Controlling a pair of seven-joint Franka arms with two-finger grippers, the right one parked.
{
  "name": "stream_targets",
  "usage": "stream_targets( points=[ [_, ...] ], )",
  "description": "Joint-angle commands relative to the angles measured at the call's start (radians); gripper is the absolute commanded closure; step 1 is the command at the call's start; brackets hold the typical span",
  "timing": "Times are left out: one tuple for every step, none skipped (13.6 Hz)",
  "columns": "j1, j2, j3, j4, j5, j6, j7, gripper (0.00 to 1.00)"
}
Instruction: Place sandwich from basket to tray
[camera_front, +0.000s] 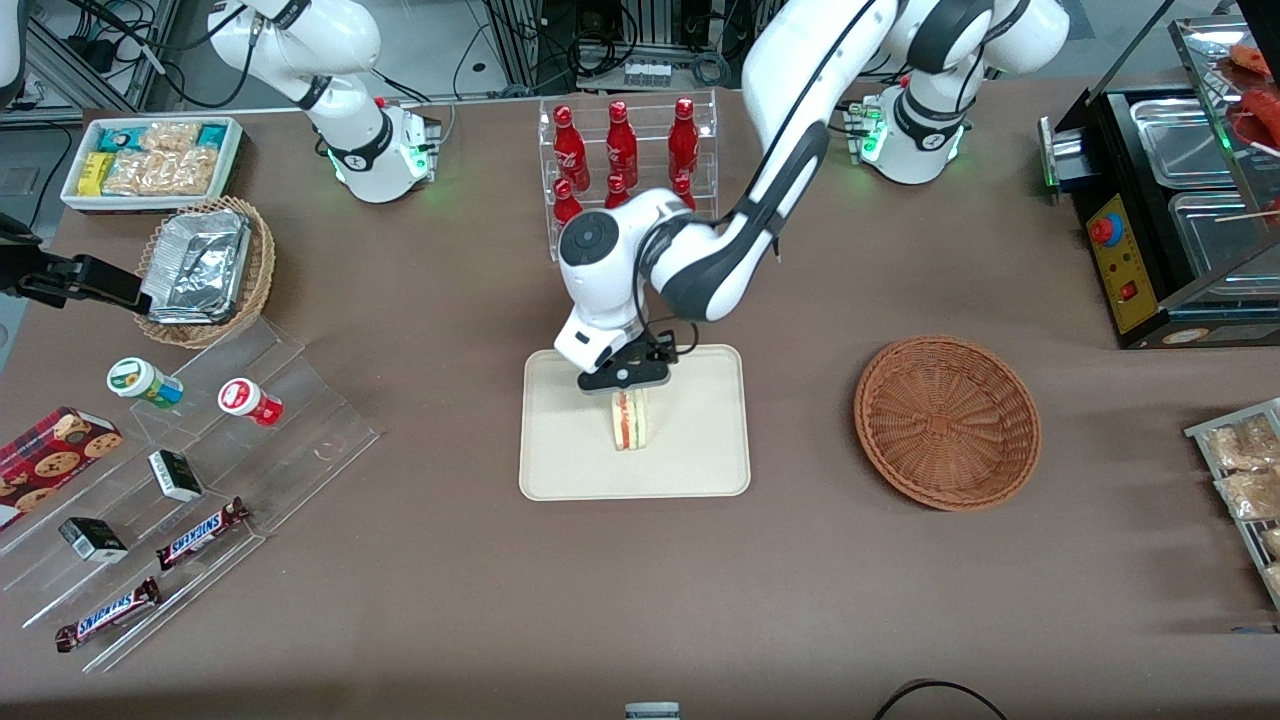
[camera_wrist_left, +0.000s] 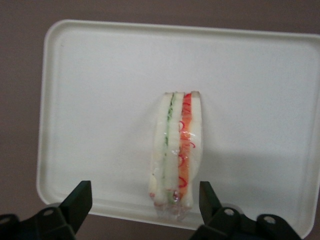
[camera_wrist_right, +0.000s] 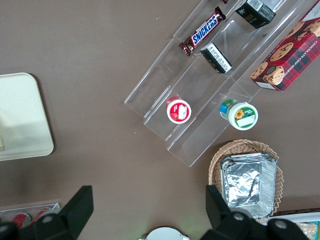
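The sandwich (camera_front: 629, 420) stands on its edge on the cream tray (camera_front: 700, 450), its red, orange and green layers showing. In the left wrist view the sandwich (camera_wrist_left: 177, 160) rests on the tray (camera_wrist_left: 100, 100). My left gripper (camera_front: 627, 382) is just above the sandwich, over the tray. Its fingers (camera_wrist_left: 80, 200) are open, apart on either side of the sandwich, and do not touch it; the gripper (camera_wrist_left: 145, 202) holds nothing. The reddish-brown basket (camera_front: 947, 421) lies empty beside the tray, toward the working arm's end of the table.
A clear rack of red bottles (camera_front: 625, 150) stands farther from the front camera than the tray. Toward the parked arm's end are a tan basket of foil packets (camera_front: 205, 270), a white snack bin (camera_front: 150, 160) and clear steps with snacks (camera_front: 180, 480). A black appliance (camera_front: 1170, 210) stands at the working arm's end.
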Motion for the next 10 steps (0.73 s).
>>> stream_targets(
  points=[
    [0.063, -0.155, -0.001, -0.031, -0.071, -0.134, 0.007, 0.01],
    [0.1, -0.194, -0.001, -0.031, -0.085, -0.169, 0.013, 0.01],
    [0.138, -0.234, -0.002, -0.031, -0.089, -0.212, 0.016, 0.01],
    [0.16, -0.272, -0.002, -0.033, -0.089, -0.261, 0.039, 0.01],
    [0.183, -0.31, -0.001, -0.038, -0.089, -0.319, 0.08, 0.01],
    [0.221, -0.35, -0.001, -0.048, -0.089, -0.376, 0.14, 0.01],
    [0.26, -0.385, -0.001, -0.062, -0.09, -0.416, 0.204, 0.01],
    [0.295, -0.43, -0.001, -0.088, -0.093, -0.451, 0.279, 0.01],
    [0.339, -0.476, -0.001, -0.126, -0.095, -0.47, 0.347, 0.01],
    [0.385, -0.531, -0.001, -0.178, -0.095, -0.481, 0.436, 0.01]
  ],
)
